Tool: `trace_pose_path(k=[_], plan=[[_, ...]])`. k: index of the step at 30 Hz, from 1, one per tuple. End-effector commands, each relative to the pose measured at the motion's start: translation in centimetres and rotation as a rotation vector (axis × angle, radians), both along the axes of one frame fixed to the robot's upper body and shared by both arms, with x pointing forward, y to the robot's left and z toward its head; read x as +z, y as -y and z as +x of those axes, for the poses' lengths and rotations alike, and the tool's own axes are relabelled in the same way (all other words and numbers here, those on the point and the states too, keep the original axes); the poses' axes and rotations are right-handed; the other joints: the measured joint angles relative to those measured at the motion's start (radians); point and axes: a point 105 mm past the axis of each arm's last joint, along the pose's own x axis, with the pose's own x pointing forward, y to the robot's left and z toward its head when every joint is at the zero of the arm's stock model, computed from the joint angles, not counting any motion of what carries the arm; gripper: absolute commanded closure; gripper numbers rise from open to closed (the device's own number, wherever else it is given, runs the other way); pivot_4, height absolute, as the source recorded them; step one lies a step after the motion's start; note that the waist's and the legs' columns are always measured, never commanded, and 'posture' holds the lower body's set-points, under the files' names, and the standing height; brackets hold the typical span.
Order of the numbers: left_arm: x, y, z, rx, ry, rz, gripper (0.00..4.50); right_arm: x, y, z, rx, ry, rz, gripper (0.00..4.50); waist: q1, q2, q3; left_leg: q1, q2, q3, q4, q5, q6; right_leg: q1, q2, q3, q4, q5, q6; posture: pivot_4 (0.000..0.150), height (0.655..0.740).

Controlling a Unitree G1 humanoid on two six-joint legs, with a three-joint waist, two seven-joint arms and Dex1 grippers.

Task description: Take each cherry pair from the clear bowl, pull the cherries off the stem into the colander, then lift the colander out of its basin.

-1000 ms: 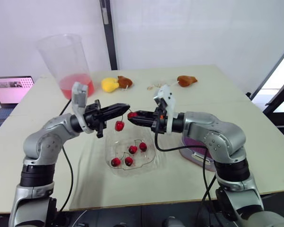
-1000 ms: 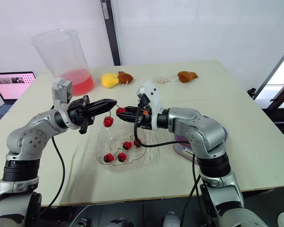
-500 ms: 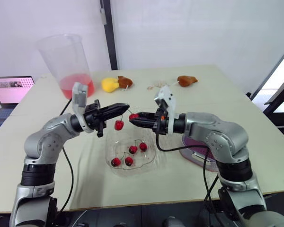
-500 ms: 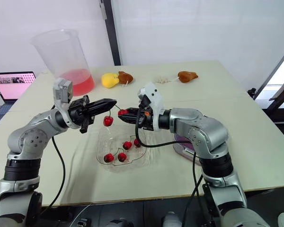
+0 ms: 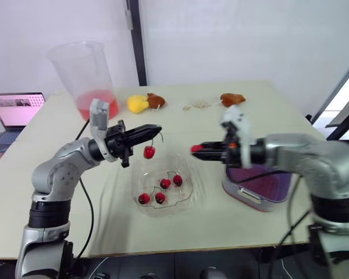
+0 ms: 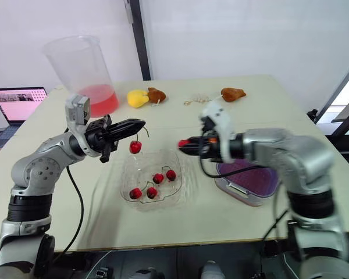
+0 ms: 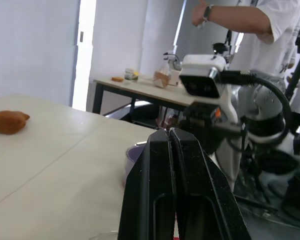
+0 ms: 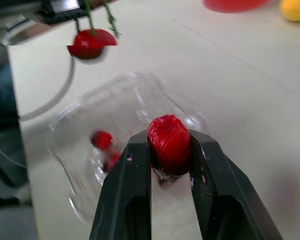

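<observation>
Plucked cherry: came off the stem, clenched in right gripper, swung toward colander at 3 o'clock. Left gripper pinched stem; second cherry remained.

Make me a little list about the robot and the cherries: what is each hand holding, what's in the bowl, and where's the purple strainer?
Left gripper: shut on a stem, one hanging cherry dangling above the clear bowl
Right gripper: shut on a single cherry, held in the air beside the bowl
Bowl contents: four cherries
Colander: purple, on the table at the robot's right
Also there: beaker with red liquid, far left
</observation>
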Motion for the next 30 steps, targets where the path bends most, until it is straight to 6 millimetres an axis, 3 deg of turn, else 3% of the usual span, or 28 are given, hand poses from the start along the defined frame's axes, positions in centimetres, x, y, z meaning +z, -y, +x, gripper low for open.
trace_pose_path(k=[1, 5, 9, 12, 15, 17, 20, 22, 27, 30], plan=[[1.5, 0.5, -0.8, 0.011, 0.12, 0.008, 4.5, 0.3, 5.0, -1.0, -0.057, 0.036, -0.241, 3.47, 0.011, 0.0, 0.0, 0.0, 0.0, 0.0, 0.0, 0.0, 0.0, 0.0, 0.0, -0.001, -0.002, 0.0, 0.0, 0.15, 0.74], [2.1, 1.3, -1.0, 0.001, 0.137, 0.008, 4.5, -1.6, 9.1, 0.2, -0.147, 0.014, -0.421, 3.47, -0.004, -0.001, 0.0, 0.001, 0.002, 0.007, 0.0, 0.0, 0.001, 0.001, 0.001, 0.001, -0.004, 0.001, 0.002, 0.15, 0.74], [1.7, 1.7, -1.2, -0.021, 0.129, 0.011, 4.5, -3.3, 10.1, 1.4, -0.158, -0.008, -0.44, 3.47, -0.004, 0.0, 0.0, 0.004, 0.005, 0.014, -0.001, -0.001, 0.002, 0.001, 0.001, 0.006, -0.003, 0.001, 0.002, 0.15, 0.74], [1.1, 1.8, -1.0, -0.02, 0.114, 0.05, 4.5, -4.7, 10.8, 2.0, -0.175, -0.041, -0.468, 2.6, 0.002, 0.0, 0.0, 0.004, 0.005, 0.014, -0.002, -0.001, 0.002, 0.0, 0.002, 0.006, -0.003, 0.001, 0.002, 0.15, 0.74], [1.2, 1.8, -0.9, -0.009, 0.119, 0.05, 4.5, -5.4, 11.4, 2.3, -0.18, -0.052, -0.495, 1.08, 0.006, 0.0, 0.0, 0.003, 0.005, 0.014, -0.001, -0.001, 0.002, 0.0, 0.001, 0.006, -0.003, 0.001, 0.002, 0.15, 0.74], [1.3, 1.7, -0.8, 0.0, 0.12, 0.046, 4.5, -4.6, 11.5, 2.4, -0.185, -0.04, -0.482, 0.11, 0.008, -0.001, 0.0, 0.003, 0.005, 0.013, -0.001, -0.001, 0.002, 0.0, 0.001, 0.005, -0.004, 0.001, 0.002, 0.15, 0.74], [1.4, 1.6, -0.8, 0.008, 0.113, 0.029, 4.5, -3.0, 11.4, 1.9, -0.173, -0.031, -0.444, 0.04, 0.006, 0.0, 0.0, 0.003, 0.005, 0.013, -0.001, -0.001, 0.002, 0.0, 0.001, 0.005, -0.004, 0.001, 0.002, 0.15, 0.74], [1.5, 1.6, -0.8, 0.005, 0.093, 0.004, 4.5, -2.2, 10.6, 0.6, -0.103, -0.034, -0.44, 0.04, 0.006, 0.0, 0.0, 0.003, 0.005, 0.013, -0.001, -0.001, 0.002, 0.0, 0.001, 0.005, -0.004, 0.001, 0.002, 0.15, 0.74], [1.9, 1.6, -0.8, 0.003, 0.071, -0.033, 4.5, 0.9, 5.4, -1.3, 0.066, 0.0, -0.183, 0.04, 0.0, 0.0, 0.0, 0.003, 0.006, 0.013, -0.001, -0.001, 0.002, 0.001, 0.002, 0.005, -0.005, 0.002, 0.002, 0.15, 0.74], [2.4, 2.0, -0.9, -0.019, 0.064, -0.06, 4.5, 1.4, 0.7, -1.0, 0.162, 0.05, -0.004, 0.04, 0.001, -0.002, 0.0, 0.003, 0.007, 0.013, -0.001, -0.001, 0.002, 0.001, 0.003, 0.005, -0.005, 0.002, 0.001, 0.15, 0.74]])
